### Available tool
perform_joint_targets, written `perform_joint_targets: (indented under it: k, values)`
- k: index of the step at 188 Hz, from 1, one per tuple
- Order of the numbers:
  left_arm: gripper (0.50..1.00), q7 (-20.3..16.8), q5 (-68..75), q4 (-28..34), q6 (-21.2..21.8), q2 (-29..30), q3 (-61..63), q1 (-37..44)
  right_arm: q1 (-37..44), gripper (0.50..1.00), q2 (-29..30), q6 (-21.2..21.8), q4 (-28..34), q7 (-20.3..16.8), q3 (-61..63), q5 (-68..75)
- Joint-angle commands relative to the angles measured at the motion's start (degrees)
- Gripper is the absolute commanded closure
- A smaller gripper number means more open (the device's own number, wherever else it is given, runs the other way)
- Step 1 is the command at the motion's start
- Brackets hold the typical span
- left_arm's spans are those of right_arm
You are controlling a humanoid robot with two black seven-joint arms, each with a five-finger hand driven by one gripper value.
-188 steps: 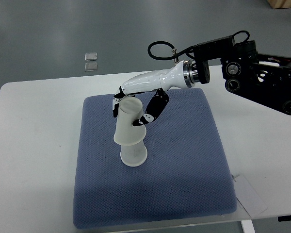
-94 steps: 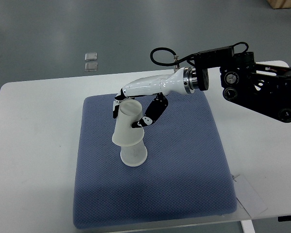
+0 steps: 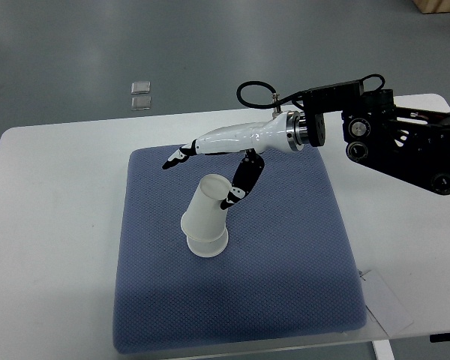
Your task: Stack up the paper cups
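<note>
- Right hand [image 3: 210, 161] reaches in from the right over the far-middle part of the blue mat [image 3: 285, 292]; arm and black wrist housing are over the white counter [image 3: 52, 225] at the right.
- Fingers [image 3: 176, 156] are extended and spread, pointing left, clear of the cups. The thumb [image 3: 238, 189] hangs down and its tip sits at, or just beside, the upper right wall of the top cup; contact cannot be confirmed.
- Hand holds nothing: fingers apart, no grasp around any cup.
- Top paper cup [image 3: 208, 206] is inverted, white, and sits over the lower paper cup [image 3: 206, 244]. It is tilted, with its closed base leaning to the far right and its rim low.
- The lower cup shows only as a wide rim band below the top one, resting on the mat near its centre, slightly left.
- A small paper tag [image 3: 386, 300] lies on the counter by the near-right corner of the mat.
- Two small clear squares [image 3: 141, 94] lie on the grey floor beyond the far edge of the counter.
- Left arm not seen.
</note>
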Motion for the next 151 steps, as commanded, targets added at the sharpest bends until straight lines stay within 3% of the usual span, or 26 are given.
perform_joint_targets:
  k: [1,56,86,128,151]
  values:
    - [0.500,0.0,0.0,0.0,0.0,0.0,0.0,0.0,0.1,0.587,-0.3,0.5,0.0,0.1,0.5,0.0]
    - [0.500,0.0,0.0,0.0,0.0,0.0,0.0,0.0,0.5,0.587,-2.8,0.6,-1.0,0.0,4.1,0.5]
    - [0.500,0.0,0.0,0.0,0.0,0.0,0.0,0.0,0.5,0.587,-4.1,0.9,-4.4,0.0,7.6,1.1]
    - [0.500,0.0,0.0,0.0,0.0,0.0,0.0,0.0,-2.6,0.591,-4.2,-0.7,-15.5,-0.6,10.8,13.3]
    - [0.500,0.0,0.0,0.0,0.0,0.0,0.0,0.0,-4.4,0.591,-3.1,-5.8,-24.0,-2.2,12.0,24.8]
